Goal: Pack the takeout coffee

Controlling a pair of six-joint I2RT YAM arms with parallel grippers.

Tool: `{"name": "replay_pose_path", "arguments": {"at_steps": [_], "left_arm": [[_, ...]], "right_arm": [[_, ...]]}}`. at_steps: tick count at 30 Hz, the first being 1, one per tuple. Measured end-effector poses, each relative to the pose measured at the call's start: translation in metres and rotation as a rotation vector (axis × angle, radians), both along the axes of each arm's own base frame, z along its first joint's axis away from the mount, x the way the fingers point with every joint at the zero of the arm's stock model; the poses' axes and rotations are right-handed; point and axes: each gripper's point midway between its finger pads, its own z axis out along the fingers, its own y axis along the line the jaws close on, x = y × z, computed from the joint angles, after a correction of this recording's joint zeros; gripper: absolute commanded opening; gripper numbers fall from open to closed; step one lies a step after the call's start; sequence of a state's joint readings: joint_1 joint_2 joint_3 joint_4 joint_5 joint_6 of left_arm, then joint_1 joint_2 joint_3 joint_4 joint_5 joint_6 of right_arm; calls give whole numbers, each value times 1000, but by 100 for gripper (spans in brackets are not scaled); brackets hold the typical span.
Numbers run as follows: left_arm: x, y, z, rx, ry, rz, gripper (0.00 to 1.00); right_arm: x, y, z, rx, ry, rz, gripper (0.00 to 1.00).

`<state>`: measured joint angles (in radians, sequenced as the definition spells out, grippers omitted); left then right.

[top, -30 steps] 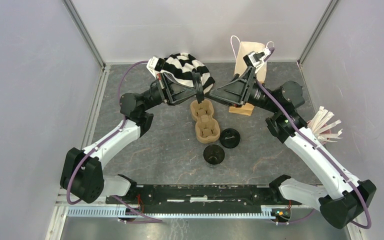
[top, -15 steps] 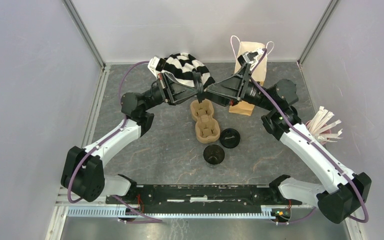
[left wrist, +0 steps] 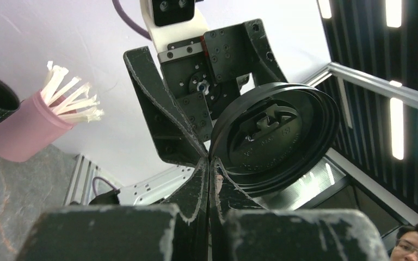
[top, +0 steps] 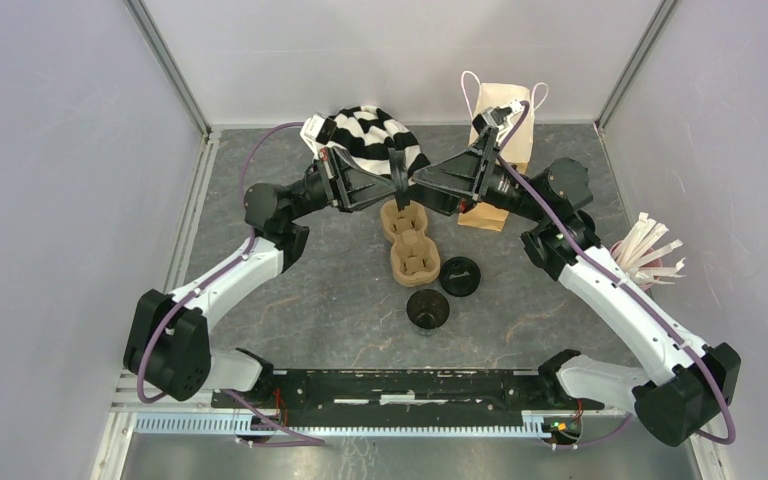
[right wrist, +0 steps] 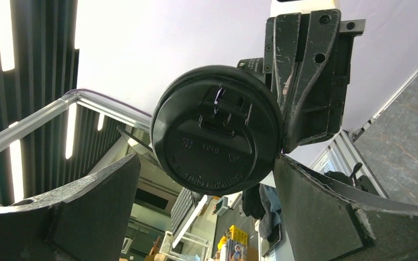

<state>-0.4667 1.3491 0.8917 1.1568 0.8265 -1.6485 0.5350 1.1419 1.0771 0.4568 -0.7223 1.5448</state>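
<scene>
My left gripper (top: pixel 398 186) is shut on the rim of a flat black plastic lid (left wrist: pixel 275 138) and holds it in the air above the far end of the brown cardboard carrier (top: pixel 410 240). In the left wrist view its fingertips (left wrist: pixel 210 163) are pressed together on the lid's edge. My right gripper (top: pixel 422 184) is open and faces the lid (right wrist: pixel 216 138), one finger on each side of it without touching. A black coffee cup stands on the table in front of the carrier, and another black lid lies just right of the carrier.
A brown paper bag (top: pixel 500 125) with white handles stands at the back right, behind my right arm. A black-and-white striped cloth (top: pixel 370 135) lies at the back. A pink cup of white sticks (top: pixel 650 250) stands at the right wall.
My right gripper has moved left and closed in on the lid held by my left gripper. The left gripper has shifted slightly. The cup and carrier have not moved.
</scene>
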Motion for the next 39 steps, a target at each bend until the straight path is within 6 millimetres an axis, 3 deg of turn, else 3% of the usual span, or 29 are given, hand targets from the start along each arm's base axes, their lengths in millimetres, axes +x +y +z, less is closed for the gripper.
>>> {"name": "replay_pose_path", "arguments": {"at_steps": [15,27,39], "left_arm": [[9,-10,-17,152,-61,18,2],[15,-5,-10,119,-9,109,2],[22,-3,-18,108,18,147,2]], "right_arm": [[8,2,-18,-58,58,-13,98],[12,2,-13,-34,36,-43,98],[18,2,-19,-16,54,-70,98]]}}
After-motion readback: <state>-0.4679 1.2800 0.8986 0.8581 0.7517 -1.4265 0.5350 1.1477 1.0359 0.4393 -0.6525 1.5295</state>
